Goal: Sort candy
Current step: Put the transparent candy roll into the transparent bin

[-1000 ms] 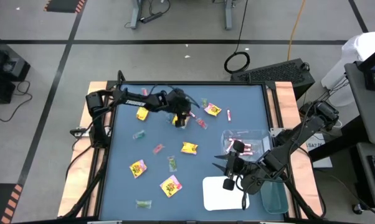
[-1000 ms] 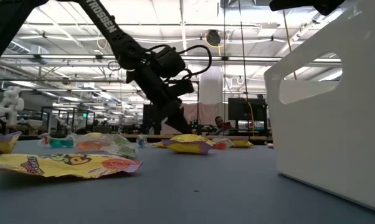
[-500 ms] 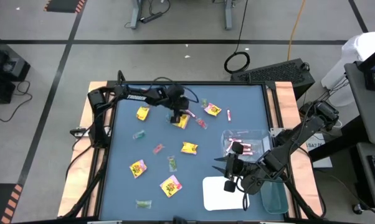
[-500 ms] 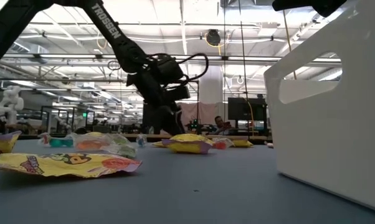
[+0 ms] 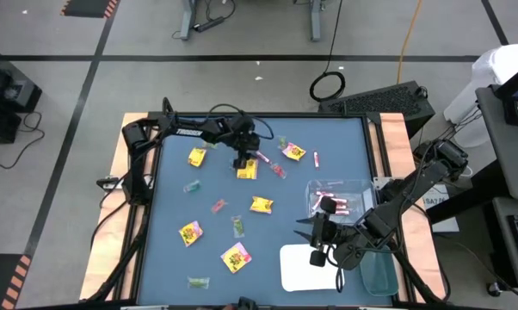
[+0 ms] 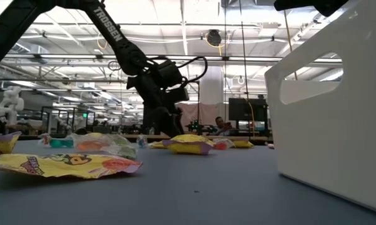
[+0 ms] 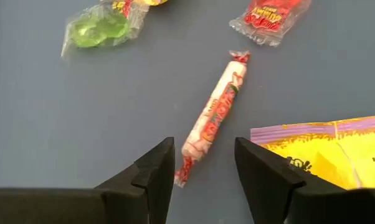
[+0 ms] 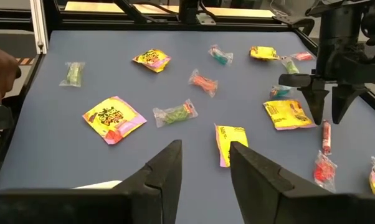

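Observation:
Candy lies scattered on the blue table (image 5: pixel 169 258): yellow packets (image 5: pixel 236 257), green pieces (image 5: pixel 237 226), red pieces (image 5: pixel 218 206). My left gripper (image 5: pixel 244 158) hangs open near the far edge, fingers pointing down. In the left wrist view its fingers stand either side of the end of a pink-white stick candy (image 7: pixel 212 115) lying flat, with the gripper (image 7: pixel 205 171) apart from it. A yellow packet (image 7: pixel 337 149) lies beside it. My right gripper (image 5: pixel 313 228) waits open over the table's near right part, also seen from its wrist (image 8: pixel 203 165).
A clear tray (image 5: pixel 360 187) holding pink sticks, a white tray (image 5: pixel 298 271) and a green-tinted tray (image 5: pixel 379 274) stand on the right side. A green piece (image 7: pixel 100 28) and a red packet (image 7: pixel 268 12) lie beyond the stick. A white tray wall (image 6: pixel 338 112) fills the low view's right.
My left gripper has moved a little down toward the table, and still hangs right by the yellow packet, partly over it. The right arm has kept still.

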Available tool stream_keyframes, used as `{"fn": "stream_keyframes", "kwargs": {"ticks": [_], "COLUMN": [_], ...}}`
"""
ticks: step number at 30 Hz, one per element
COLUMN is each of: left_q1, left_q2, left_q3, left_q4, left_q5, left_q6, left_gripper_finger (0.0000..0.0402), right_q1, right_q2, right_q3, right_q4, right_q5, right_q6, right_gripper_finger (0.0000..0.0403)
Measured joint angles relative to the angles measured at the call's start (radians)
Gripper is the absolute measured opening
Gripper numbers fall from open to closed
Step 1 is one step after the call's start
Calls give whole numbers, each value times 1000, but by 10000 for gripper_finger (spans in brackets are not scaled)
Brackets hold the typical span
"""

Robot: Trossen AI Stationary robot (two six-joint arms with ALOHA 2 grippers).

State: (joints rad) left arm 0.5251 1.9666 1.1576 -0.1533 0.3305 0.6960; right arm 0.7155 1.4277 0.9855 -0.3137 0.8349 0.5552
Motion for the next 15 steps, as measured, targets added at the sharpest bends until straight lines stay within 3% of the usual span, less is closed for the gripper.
{"fn": "stream_keyframes", "kwargs": {"ticks": [8,15], "left_q1": [19,3], "left_q2": [0,20], "left_q3": [0,2], "left_q4": [9,11], "left_q5": [34,35], "left_q6": [19,102], "left_gripper_finger": [110,100], "right_q1": [1,1], "right_q2": [0,0], "right_q3": [0,0], "right_q4": [3,2], "right_q5": [-3,-3], "right_q6": [5,-8], "right_gripper_finger": [123,123]}}
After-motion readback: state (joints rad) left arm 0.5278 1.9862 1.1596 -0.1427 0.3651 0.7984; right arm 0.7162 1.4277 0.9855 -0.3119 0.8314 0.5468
